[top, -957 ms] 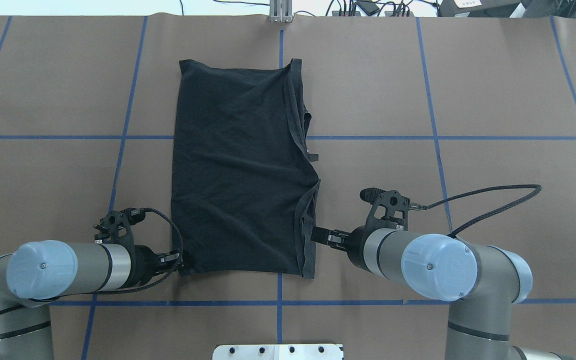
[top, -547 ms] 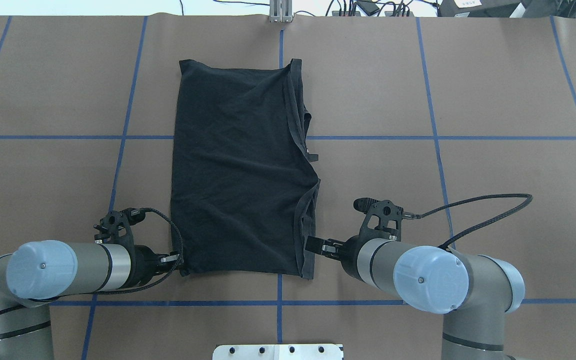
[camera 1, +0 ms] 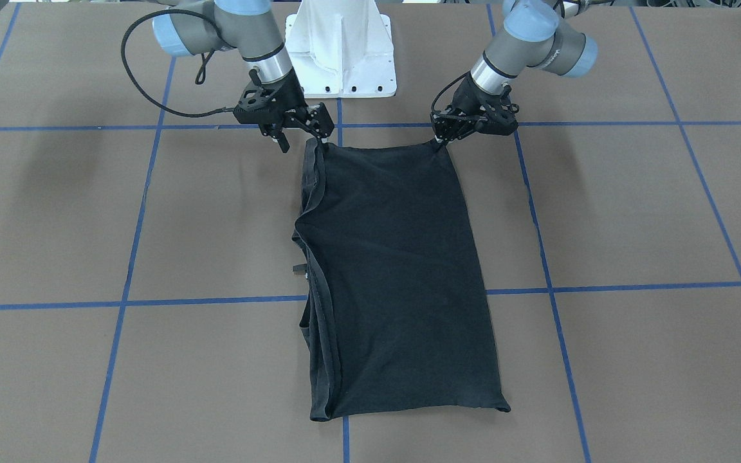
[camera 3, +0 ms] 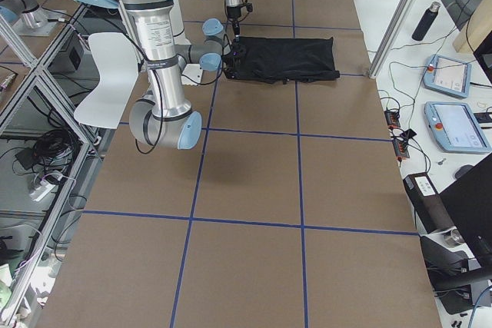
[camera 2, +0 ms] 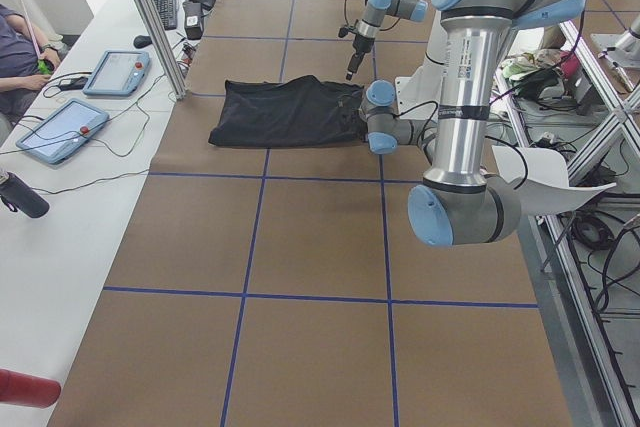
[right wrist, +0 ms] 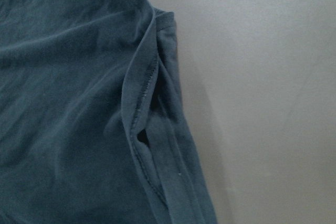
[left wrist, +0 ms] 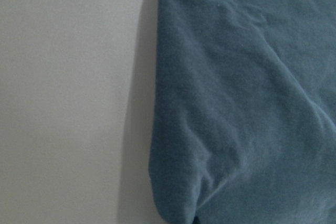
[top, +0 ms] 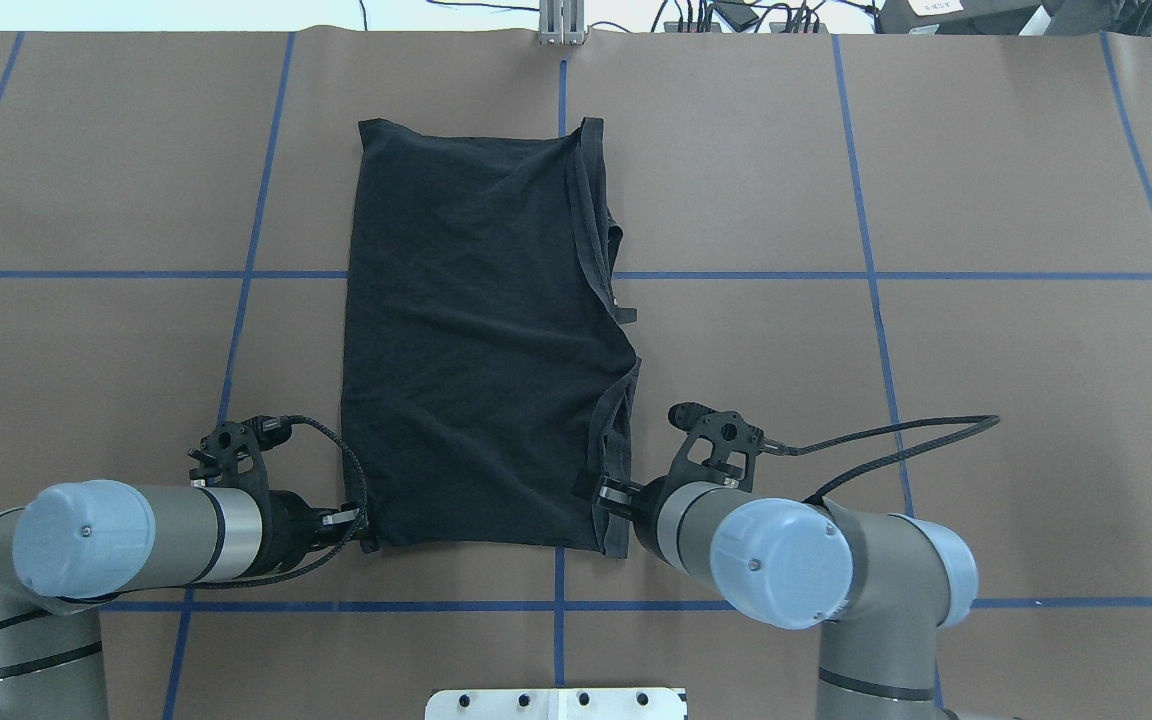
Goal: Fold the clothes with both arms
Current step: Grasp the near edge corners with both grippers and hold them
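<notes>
A black short-sleeved T-shirt of soft, matte fabric (top: 476, 340) is lying folded into a long rectangle at the middle of the brown, paper-covered tabletop (top: 986, 180), which is crossed by blue tape lines. Only plain black is facing up, rippled by shallow wrinkles. Its left long edge is running as a clean, smooth fold. The right long edge is bulging unevenly, showing stacked layers and stitched hems, with a small tab poking out about midway.

Wide bare tabletop is stretching away on both sides of the shirt and beyond its far end.

The silver-grey tubular left arm (top: 176, 535), capped in pale blue, is reaching in low. The left gripper (top: 364, 530) is holding its black fingers pressed together on the near left corner. The matching right arm (top: 786, 560) is putting the right gripper (camera 1: 305, 143) at the near right corner, fingers standing apart around the hemmed edge.

Both wrist views are showing only bluish fabric and pale tabletop, and the side views are rendering the fingers too small to judge.
</notes>
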Robot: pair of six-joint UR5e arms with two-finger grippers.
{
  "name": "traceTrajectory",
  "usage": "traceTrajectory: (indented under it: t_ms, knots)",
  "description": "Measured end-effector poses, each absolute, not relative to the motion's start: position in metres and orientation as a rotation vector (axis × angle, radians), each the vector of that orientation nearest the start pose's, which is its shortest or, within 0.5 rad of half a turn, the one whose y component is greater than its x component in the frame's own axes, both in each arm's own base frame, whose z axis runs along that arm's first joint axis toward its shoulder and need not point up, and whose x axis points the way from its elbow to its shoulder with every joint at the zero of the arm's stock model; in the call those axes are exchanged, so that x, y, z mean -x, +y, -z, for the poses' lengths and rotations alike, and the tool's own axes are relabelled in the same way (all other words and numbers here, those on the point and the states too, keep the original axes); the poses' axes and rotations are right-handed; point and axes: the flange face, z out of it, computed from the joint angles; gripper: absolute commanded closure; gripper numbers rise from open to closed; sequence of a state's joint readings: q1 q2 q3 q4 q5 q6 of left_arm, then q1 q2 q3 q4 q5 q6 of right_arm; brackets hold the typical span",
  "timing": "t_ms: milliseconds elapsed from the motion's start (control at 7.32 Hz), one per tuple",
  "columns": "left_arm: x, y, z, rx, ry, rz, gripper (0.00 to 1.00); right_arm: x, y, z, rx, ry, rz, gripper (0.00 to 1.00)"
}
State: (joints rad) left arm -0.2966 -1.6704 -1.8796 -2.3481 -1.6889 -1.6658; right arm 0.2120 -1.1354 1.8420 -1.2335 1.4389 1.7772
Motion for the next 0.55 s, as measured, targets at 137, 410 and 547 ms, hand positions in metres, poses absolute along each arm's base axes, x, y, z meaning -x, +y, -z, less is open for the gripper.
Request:
traceTrajectory:
  t_ms: [137, 410, 547]
  knots:
    - [-0.472, -0.272, -0.374, -0.016, 1.193, 0.274, 1.00, 0.578, -0.277, -0.253, -0.130, -1.044, -0.468, 0.05]
    - [-0.472, -0.271, -0.374, -0.016, 1.195, 0.274, 1.00, 0.581, -0.285, -0.251, -0.156, -1.040, -0.526, 0.05]
    - [-0.472, -0.271, -0.373, -0.016, 1.195, 0.274, 1.00, 0.580, -0.288, -0.251, -0.161, -1.043, -0.557, 0.05]
